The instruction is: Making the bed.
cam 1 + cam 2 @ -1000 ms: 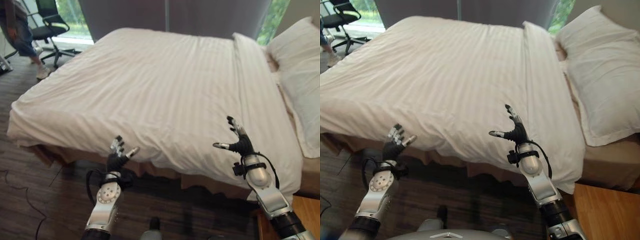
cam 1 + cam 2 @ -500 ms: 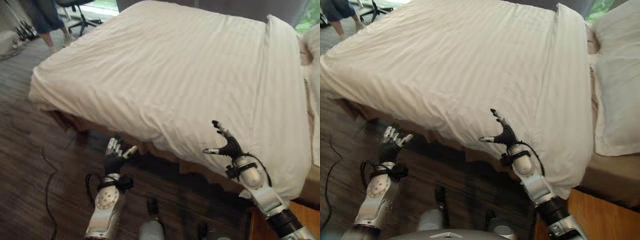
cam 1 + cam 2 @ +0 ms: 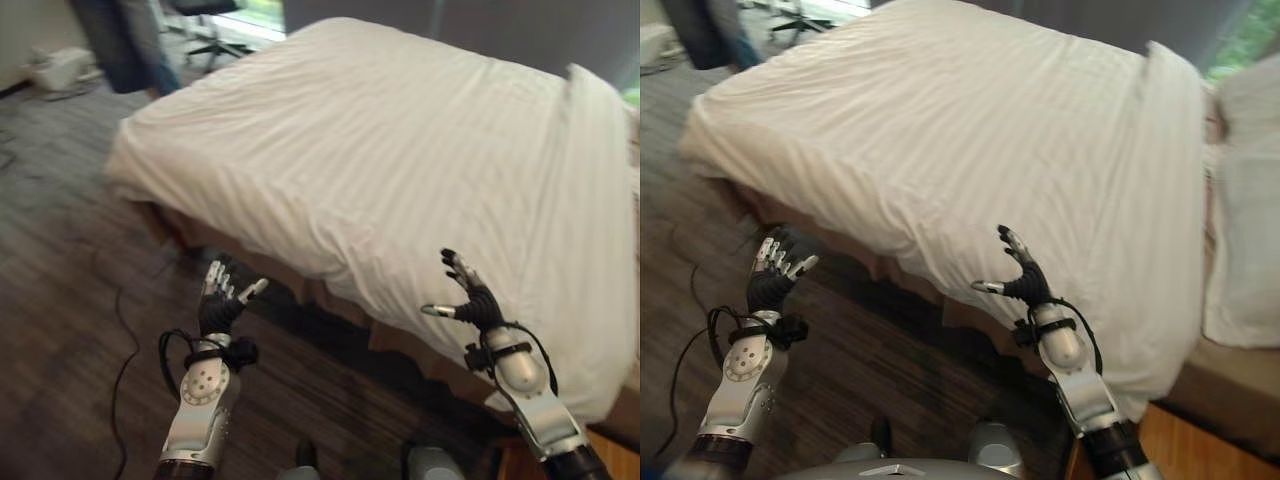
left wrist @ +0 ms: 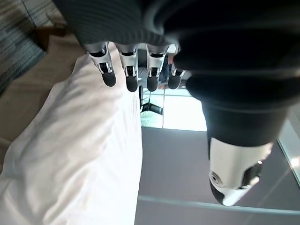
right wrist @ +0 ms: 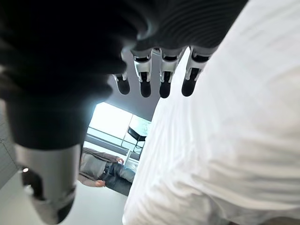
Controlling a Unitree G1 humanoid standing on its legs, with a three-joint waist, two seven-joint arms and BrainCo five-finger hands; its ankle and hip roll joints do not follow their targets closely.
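left robot hand (image 3: pixel 222 298) open | right robot hand (image 3: pixel 470 297) open | one duvet (image 3: pixel 400 170)

Office chair (image 3: pixel 205 12), person (image 5: pixel 101 171), wooden floor (image 3: pixel 70 250)

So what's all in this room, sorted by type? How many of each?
Bed with white duvet: 1
White pillows: 2
Office chair: 1
Robot hands, both open and holding nothing: 2, the left hand and the right hand
Person standing by the chair: 1
Total: 7

No legible text — no labels, no numbers
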